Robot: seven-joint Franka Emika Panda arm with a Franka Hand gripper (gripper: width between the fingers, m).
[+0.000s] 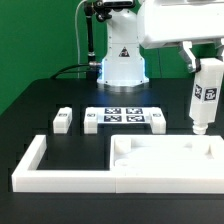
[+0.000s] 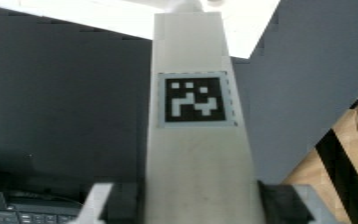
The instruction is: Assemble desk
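One white leg [image 1: 205, 112] bearing square tag [image 1: 211, 93].

no legible txt; b/w tags [image 2: 195, 100] on leg [image 2: 194, 175], marker board [image 1: 122, 118]; triangle sign [image 1: 124, 52] on arm base [image 1: 123, 70].

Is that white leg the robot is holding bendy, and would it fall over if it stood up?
Probably not bendy: the leg looks straight and blocky in the tool. It is tall and narrow, so standing on end it might tip easily. Its flat sides suggest it would not roll.
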